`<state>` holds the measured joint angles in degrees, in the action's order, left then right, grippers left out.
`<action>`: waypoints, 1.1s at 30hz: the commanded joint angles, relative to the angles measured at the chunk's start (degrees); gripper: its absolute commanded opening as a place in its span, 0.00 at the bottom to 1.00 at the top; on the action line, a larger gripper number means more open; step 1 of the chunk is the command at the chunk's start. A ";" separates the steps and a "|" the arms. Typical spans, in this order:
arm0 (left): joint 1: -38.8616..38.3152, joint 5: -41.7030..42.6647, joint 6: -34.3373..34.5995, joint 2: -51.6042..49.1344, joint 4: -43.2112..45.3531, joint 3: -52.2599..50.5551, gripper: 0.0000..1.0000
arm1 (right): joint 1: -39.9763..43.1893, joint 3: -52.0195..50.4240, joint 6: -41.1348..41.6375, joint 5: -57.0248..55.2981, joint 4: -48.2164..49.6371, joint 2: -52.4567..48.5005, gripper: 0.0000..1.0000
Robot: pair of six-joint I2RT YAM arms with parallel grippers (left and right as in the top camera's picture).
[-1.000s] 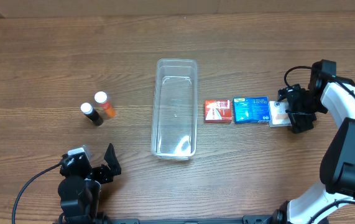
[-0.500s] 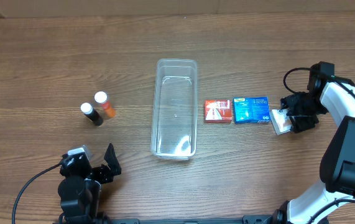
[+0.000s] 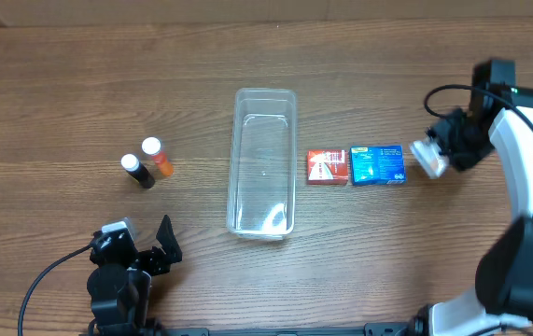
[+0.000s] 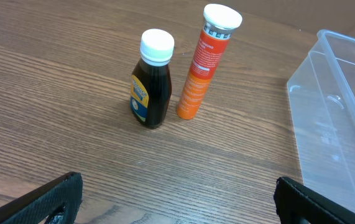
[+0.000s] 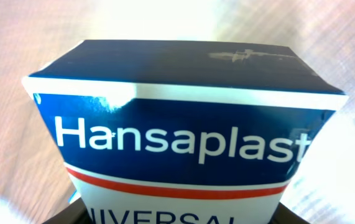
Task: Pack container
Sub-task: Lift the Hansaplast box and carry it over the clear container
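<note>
"Hansaplast" in white on blue fills my right wrist view, "UNIVERSAL" cut off below. My right gripper (image 3: 441,154) is clamped on the Hansaplast box (image 5: 183,143), arm raised, box tilted. A second ago it lay beside the blue box (image 3: 377,164). My left gripper (image 3: 140,239) rests, fingers spread wide. The container (image 3: 266,91) sits mid-table.

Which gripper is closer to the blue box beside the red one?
Right. The right gripper is just beside the blue box; the left gripper is far off, past the container.
</note>
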<state>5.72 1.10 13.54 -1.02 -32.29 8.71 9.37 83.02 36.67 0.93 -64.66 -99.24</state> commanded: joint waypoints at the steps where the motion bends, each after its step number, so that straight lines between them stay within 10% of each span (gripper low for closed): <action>1: 0.00 0.02 0.81 0.52 0.00 -0.17 1.00 | -8.24 5.01 -12.24 -0.94 0.63 7.63 0.56; 16: 0.00 0.02 0.81 0.52 0.00 -0.17 1.00 | -44.33 6.08 -67.76 -0.87 8.74 9.38 0.56; 33: 0.00 0.02 0.79 0.50 0.00 -0.17 1.00 | -46.07 5.92 -89.24 -0.79 19.65 -5.51 0.61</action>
<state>5.72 1.10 13.56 -1.02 -32.29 8.71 -36.84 88.18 -48.38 0.91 -45.80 -102.17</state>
